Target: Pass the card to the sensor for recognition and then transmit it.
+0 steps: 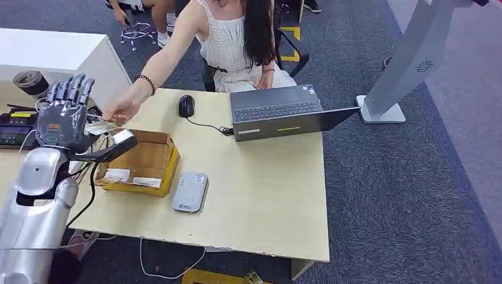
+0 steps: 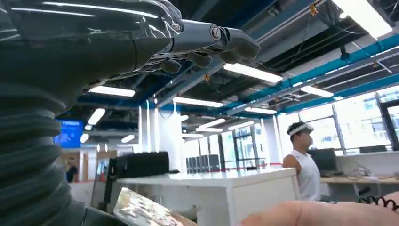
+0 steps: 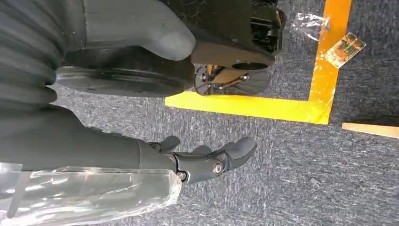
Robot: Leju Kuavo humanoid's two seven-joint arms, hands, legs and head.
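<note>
Card point(image 1: 102, 127) at left hand point(image 1: 64, 115), fingers open, person's hand point(image 1: 121, 109) touching far end at 1 o'clock. Judged thin, light, stiff, slippery; edge pinch advised. Right hand point(image 3: 207, 157) hanging, fingers loosely apart, nothing held.

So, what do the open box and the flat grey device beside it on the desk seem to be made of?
The box looks like brown cardboard: matte, with plain upright walls. The grey device seems plastic: a smooth, slightly glossy shell with rounded corners, though painted metal is possible.
</note>
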